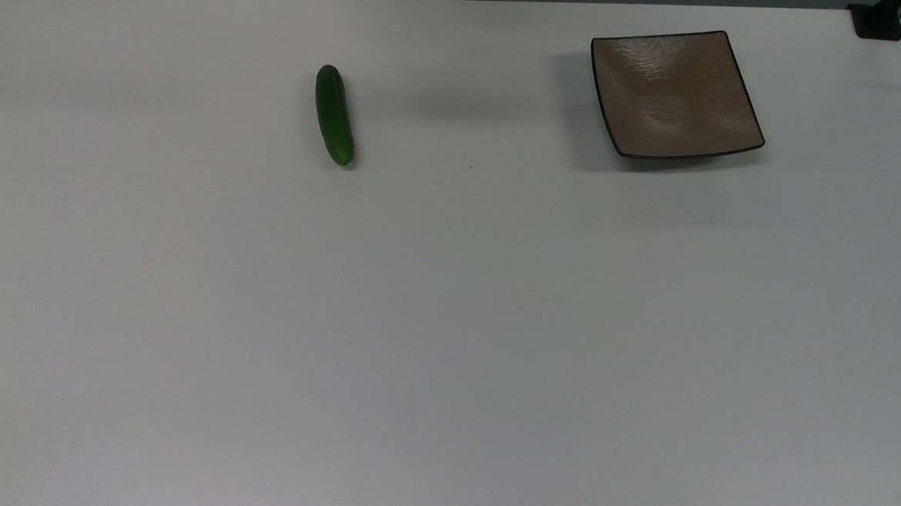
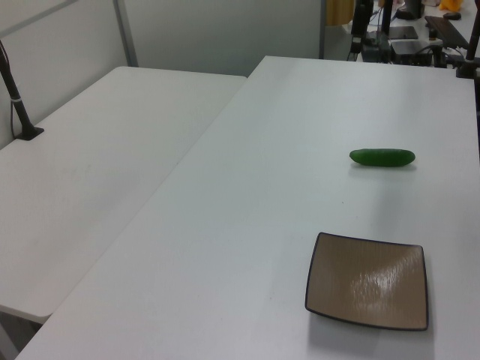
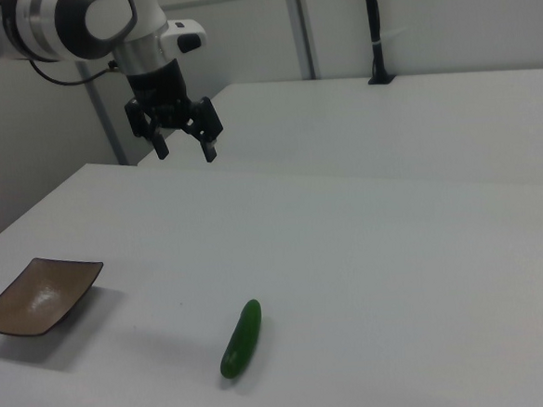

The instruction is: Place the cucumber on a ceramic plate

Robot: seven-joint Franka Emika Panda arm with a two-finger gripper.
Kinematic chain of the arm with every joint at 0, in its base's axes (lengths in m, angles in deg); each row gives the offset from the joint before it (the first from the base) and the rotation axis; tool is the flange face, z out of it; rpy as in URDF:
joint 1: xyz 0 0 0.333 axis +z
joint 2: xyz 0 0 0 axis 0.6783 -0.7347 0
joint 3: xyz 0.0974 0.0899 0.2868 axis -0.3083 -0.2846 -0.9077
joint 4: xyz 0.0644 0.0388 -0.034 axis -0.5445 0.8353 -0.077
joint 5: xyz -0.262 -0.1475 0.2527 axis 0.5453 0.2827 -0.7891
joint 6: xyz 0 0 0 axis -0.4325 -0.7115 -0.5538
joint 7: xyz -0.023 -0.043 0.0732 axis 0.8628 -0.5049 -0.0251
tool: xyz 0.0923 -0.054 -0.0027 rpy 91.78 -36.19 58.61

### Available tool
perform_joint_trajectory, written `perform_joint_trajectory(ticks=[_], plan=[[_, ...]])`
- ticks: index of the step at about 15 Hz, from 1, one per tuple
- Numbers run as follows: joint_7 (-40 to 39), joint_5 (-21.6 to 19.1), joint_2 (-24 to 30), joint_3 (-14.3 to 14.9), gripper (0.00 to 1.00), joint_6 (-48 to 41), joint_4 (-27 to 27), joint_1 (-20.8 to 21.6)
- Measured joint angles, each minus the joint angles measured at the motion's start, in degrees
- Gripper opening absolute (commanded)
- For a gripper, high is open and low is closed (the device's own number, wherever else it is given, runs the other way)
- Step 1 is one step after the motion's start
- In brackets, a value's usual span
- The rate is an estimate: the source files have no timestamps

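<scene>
The cucumber (image 1: 335, 114) is lying on the white bench (image 1: 447, 322), well apart from the ceramic plate (image 1: 675, 95). The tool (image 3: 185, 147) is hanging at the right view's upper left, fingers spread and holding nothing.

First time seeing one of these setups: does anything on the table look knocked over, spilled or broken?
Nothing stands out. The cucumber lies whole on the white table, apart from the ceramic plate, which sits flat and bare. The gripper hangs open above the table.

robotics lab; white tables (image 2: 112, 172) pushed together; robot arm (image 3: 72, 22); clamped camera poles (image 3: 373, 29); grey partitions
</scene>
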Motion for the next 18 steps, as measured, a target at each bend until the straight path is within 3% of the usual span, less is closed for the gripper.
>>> perform_joint_trajectory(ticks=[18], plan=[[-1.3, 0.0, 0.0, 0.0, 1.0, 0.0, 5.7, -0.1]])
